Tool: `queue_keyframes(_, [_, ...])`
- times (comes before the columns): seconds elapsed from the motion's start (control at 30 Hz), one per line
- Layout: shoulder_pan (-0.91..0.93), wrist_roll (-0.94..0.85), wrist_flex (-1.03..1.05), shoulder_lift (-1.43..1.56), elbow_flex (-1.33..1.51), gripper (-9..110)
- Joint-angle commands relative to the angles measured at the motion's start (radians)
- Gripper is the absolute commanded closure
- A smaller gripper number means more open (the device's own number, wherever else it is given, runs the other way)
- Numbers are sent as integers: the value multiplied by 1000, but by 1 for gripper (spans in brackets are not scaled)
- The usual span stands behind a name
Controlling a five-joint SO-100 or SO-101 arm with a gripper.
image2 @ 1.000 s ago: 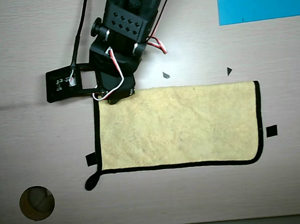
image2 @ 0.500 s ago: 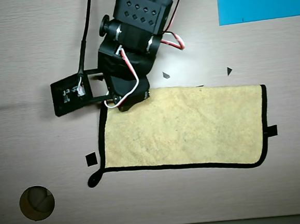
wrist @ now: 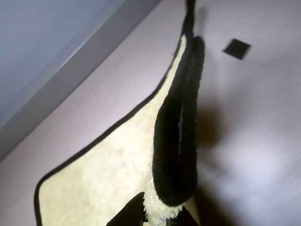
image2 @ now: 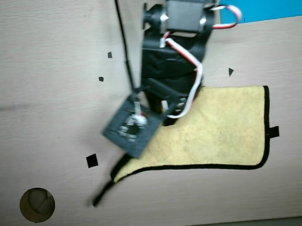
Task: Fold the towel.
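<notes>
Wrist view puts the gripper [wrist: 157,217] at the very bottom edge, its two dark fingertips pressed in on a bunched, fluffy corner of the towel [wrist: 108,174], so the tool is pinching the cloth. Just beyond the tips, the towel's black-bound edge curls up into a thick dark fold that rises toward the top of the frame, while the pale yellow face of the cloth slopes away to the left over the table [wrist: 254,141]. Farther off, a small black square marker [wrist: 237,48] lies on the tabletop to the right of the fold, apart from the cloth. Overhead view shows the arm [image2: 176,64] reaching down from the top, its wrist board covering the towel's [image2: 220,133] left end, which is lifted; the rest lies flat to the right with its black border along the lower and right sides. A round hole [image2: 37,204] sits in the table's lower left corner, well apart from the towel.
</notes>
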Motion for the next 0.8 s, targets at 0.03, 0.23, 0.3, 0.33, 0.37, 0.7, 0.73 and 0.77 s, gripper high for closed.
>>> queue_keyframes(0.03, [-109,-77,20,87,-17,101])
queue_keyframes(0.23, [-224,-123,32,71,-44,101])
queue_keyframes(0.3, [-262,-118,35,35,-78,101])
queue_keyframes(0.33, [-281,-112,40,8,-103,101])
queue_keyframes(0.37, [-299,-98,57,-26,-138,101])
queue_keyframes(0.7, [-471,12,66,-212,-164,101])
queue_keyframes(0.73, [-482,23,63,-224,-169,101])
queue_keyframes(0.77, [-492,34,61,-235,-178,101])
